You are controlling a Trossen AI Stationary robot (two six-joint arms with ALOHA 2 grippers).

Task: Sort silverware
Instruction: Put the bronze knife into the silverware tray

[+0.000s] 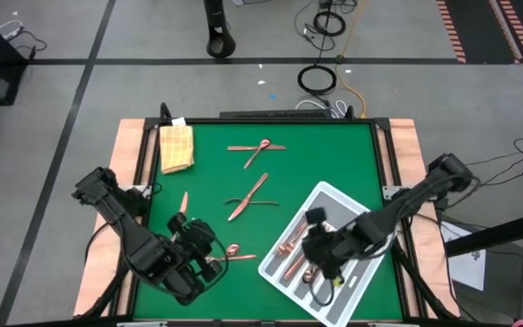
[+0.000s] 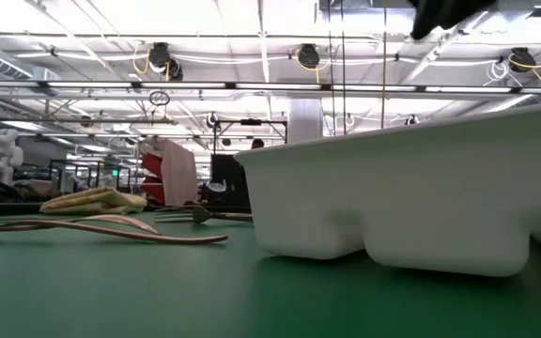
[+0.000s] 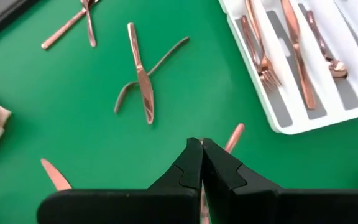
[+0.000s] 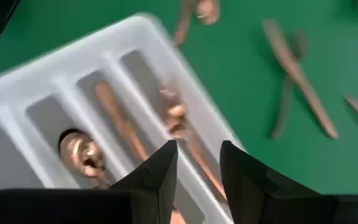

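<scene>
The copper silverware lies scattered on the green mat: a crossed pair (image 1: 260,147) near the far edge, a knife across a fork (image 1: 248,195) at the middle, one piece (image 1: 183,202) on the left, and a spoon (image 1: 234,251) near the front. More pieces (image 1: 291,247) lie in the slots of the white tray (image 1: 352,204). My left gripper (image 3: 201,145) is shut, directly over the spoon. My right gripper (image 4: 199,163) is open above the tray's slots (image 4: 114,109), where copper pieces (image 4: 120,118) lie. My left gripper points down with its shut fingers (image 3: 219,168) over the spoon, and another piece's handle shows past one finger. The fingers hide the spot, and I cannot tell whether they touch the spoon's handle.
A folded yellow cloth (image 1: 176,145) lies at the mat's far left corner. The tray sits askew at the right front, and its white wall (image 2: 421,197) fills the right of the low view. Bare green mat (image 1: 334,154) shows between the far pieces and the tray.
</scene>
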